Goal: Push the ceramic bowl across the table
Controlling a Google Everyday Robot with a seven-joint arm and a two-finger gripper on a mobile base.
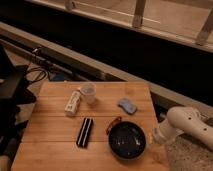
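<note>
The ceramic bowl (127, 140), wide, round and glossy black, sits on the wooden table (50, 145) near its front right corner. My white arm (186, 124) reaches in from the right. The gripper (157, 136) is at the arm's lower left end, just inside the table's right edge and close beside the bowl's right side. I cannot tell whether it touches the bowl.
A small white cup (88, 92) and a white bottle-like item (73, 102) lie at the back left. A black flat bar (85, 132) lies left of the bowl, a small red item (114, 124) at its upper left, a blue item (127, 105) behind it.
</note>
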